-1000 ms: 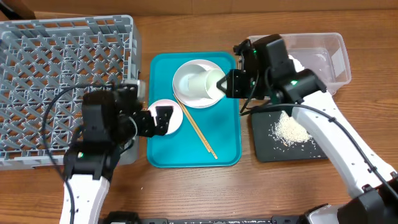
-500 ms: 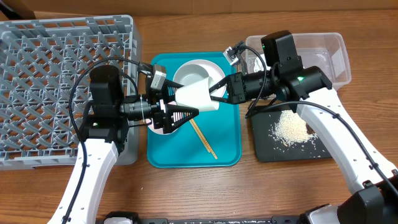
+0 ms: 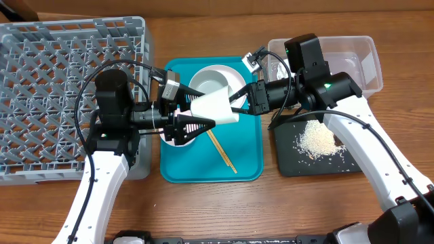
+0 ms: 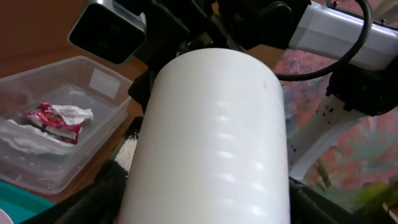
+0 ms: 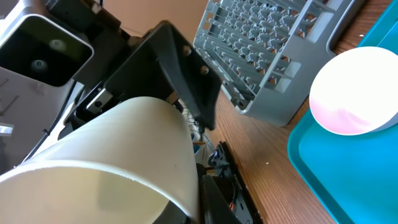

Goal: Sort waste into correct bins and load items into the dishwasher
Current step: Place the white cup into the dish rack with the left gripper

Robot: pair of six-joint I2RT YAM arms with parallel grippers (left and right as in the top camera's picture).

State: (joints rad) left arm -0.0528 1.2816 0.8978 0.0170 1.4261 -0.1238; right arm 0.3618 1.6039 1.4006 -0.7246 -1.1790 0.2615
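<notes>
A white cup hangs on its side above the teal tray, between both arms. My right gripper is shut on its rim. My left gripper reaches in from the other end, with a finger against each side of the cup's body. The white plate lies on the tray behind them. The pale pink bowl sits at the tray's left, mostly hidden overhead. Two chopsticks lie on the tray. The grey dish rack stands at the left.
A clear tub at the back right holds a red wrapper and a white napkin. In front of it a black tray carries loose rice. Bare wooden table shows along the front edge.
The right arm lifted the cup off the plate and carried it left. The left gripper swung up from the pink bowl and closed in around the cup's body.
</notes>
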